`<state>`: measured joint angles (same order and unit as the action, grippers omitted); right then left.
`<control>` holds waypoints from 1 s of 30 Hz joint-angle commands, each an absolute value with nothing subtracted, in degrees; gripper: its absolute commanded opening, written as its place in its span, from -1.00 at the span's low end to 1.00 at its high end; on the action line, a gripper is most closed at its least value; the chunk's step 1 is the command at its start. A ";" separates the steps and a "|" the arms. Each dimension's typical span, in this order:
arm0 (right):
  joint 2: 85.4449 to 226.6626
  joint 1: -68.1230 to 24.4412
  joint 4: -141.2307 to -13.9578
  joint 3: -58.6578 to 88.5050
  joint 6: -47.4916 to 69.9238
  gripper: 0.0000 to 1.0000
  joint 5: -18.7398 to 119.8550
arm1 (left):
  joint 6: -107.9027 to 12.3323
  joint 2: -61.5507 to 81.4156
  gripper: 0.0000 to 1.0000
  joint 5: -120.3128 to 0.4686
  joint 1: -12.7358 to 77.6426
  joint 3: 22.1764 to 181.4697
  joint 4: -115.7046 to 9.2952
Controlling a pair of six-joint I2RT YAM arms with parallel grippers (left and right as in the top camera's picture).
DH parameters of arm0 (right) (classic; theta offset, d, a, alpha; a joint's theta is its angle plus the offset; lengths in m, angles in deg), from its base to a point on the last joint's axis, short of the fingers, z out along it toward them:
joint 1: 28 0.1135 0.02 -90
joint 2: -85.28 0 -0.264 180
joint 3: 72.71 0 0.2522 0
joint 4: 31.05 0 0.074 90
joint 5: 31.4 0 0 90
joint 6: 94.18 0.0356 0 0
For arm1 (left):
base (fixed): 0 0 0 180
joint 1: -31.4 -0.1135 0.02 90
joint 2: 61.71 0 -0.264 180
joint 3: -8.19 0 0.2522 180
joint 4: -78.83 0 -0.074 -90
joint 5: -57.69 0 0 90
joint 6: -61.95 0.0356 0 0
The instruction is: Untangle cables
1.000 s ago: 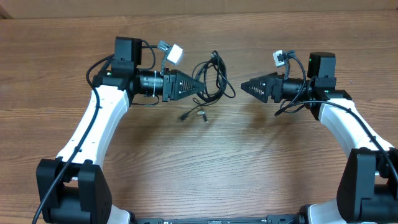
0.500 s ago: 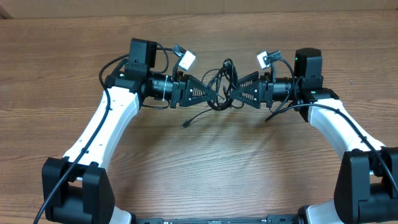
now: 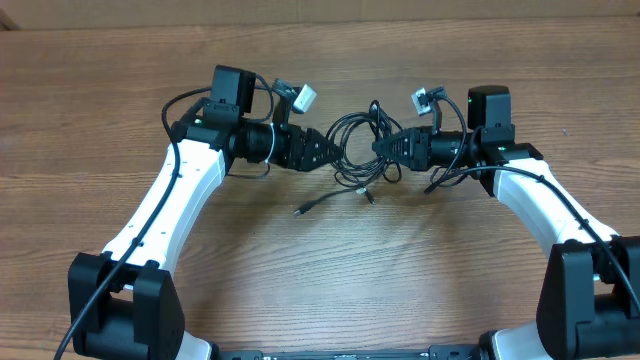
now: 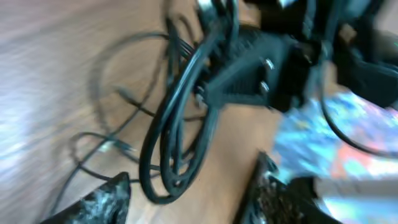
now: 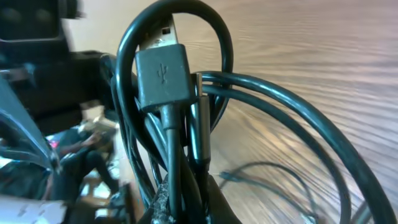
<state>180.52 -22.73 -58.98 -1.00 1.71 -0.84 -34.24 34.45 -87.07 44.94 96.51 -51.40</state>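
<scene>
Left arm (image 3: 165, 200) and right arm (image 3: 545, 195) are showing white shells, black joints, black arm cables (image 3: 447, 179) looping alongside. Left gripper (image 3: 332, 156) and right gripper (image 3: 379, 148) are looking black and tapered. A white box (image 3: 304, 97), probably a camera, is sitting by each wrist.

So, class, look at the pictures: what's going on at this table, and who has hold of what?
Two robot arms are working on a tangle of thin black cables on the wooden table. The right gripper is shut on the bundle, pinching several cords just below a USB plug. The left gripper faces it with jaws open, so the loops between its fingers are unclamped. Two loose plug ends trail onto the table. The cables are not yet separated.
</scene>
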 commanded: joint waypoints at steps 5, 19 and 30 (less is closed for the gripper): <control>179.56 -21.24 -61.96 -0.91 1.34 -0.93 8.08 | -42.70 34.16 0.36 -76.75 48.55 96.58 -60.82; 179.45 -13.61 -63.53 -0.80 1.34 -0.92 20.25 | -55.27 34.16 0.07 -36.54 62.26 97.47 -58.66; 177.57 -11.56 -66.02 -0.69 1.36 -0.93 19.97 | -57.00 34.51 -0.13 -33.26 62.56 97.45 -57.28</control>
